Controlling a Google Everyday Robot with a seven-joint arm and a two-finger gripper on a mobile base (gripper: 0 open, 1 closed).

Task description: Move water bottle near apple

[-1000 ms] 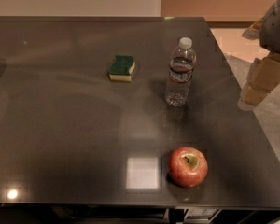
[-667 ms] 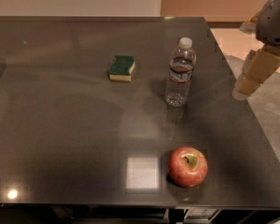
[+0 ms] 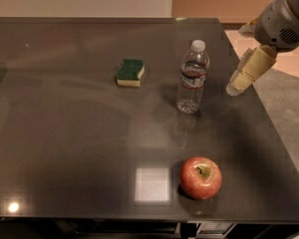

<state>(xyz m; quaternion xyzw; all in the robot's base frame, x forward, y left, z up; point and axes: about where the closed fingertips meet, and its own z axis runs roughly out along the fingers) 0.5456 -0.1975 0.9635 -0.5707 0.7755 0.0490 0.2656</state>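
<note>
The water bottle (image 3: 192,77), clear with a white cap and a dark label band, stands upright on the dark table (image 3: 65,148), right of centre. The red apple (image 3: 200,178) sits near the front edge, well in front of the bottle. My gripper (image 3: 236,61) hangs over the table's right edge, to the right of the bottle and a short gap from it. It is open and empty, with one beige finger (image 3: 249,69) pointing down-left toward the bottle.
A green-and-yellow sponge (image 3: 130,72) lies left of the bottle. The table's right edge runs just under the gripper, with grey floor (image 3: 289,118) beyond. A bright light reflection lies on the table left of the apple.
My gripper has moved left, from beyond the table's right edge to closer beside the bottle. The bottle, apple and sponge have not moved.
</note>
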